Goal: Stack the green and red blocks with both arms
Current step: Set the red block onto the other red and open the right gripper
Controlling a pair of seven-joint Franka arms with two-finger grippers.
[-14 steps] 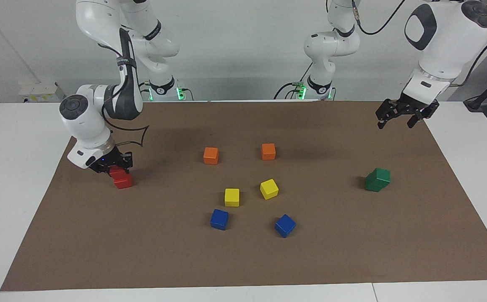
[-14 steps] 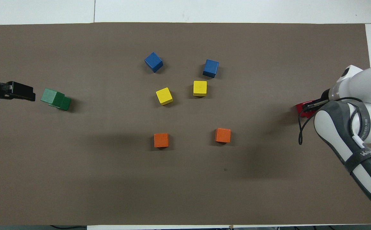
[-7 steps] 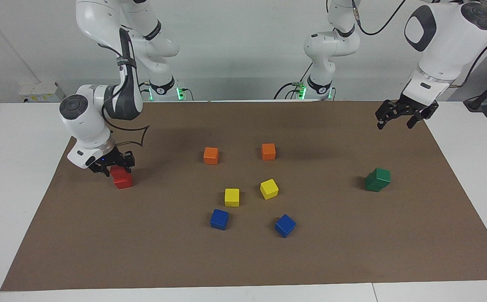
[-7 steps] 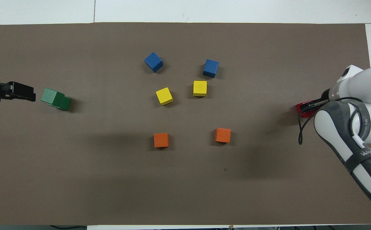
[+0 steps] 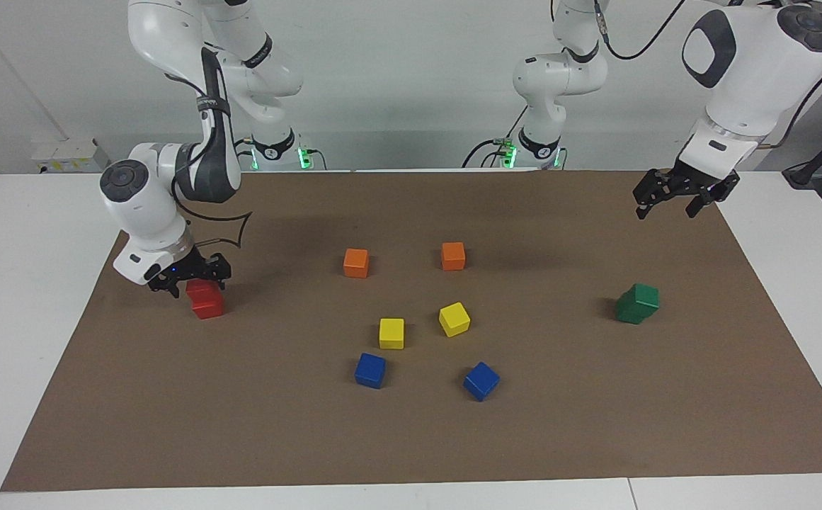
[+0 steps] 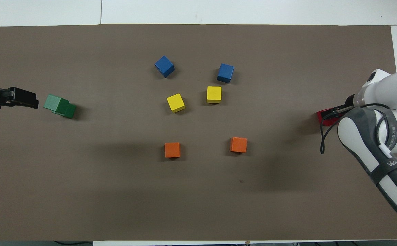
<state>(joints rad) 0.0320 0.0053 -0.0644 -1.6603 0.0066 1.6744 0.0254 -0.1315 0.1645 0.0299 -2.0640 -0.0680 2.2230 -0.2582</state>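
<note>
- Facing view: you see the right gripper [image 5: 190, 280] spread wide just over the red blocks [image 5: 205, 300], stacked at the right arm's end of the brown mat [image 5: 411, 439]. The left gripper [image 5: 672, 201] hangs with fingers apart, raised over the mat near the left arm's end, with the stacked green blocks [image 5: 637, 303] there.
- Overhead view: you find the green blocks [image 6: 61, 106] beside the left gripper [image 6: 30, 102]; the red blocks [image 6: 321, 116] are mostly hidden under the right arm.

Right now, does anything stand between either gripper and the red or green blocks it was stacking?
Nothing visible does. The right gripper sits open right at the red stack, with no other cube beside it. The left gripper hangs open in the air, with only bare mat between it and the green stack.
</note>
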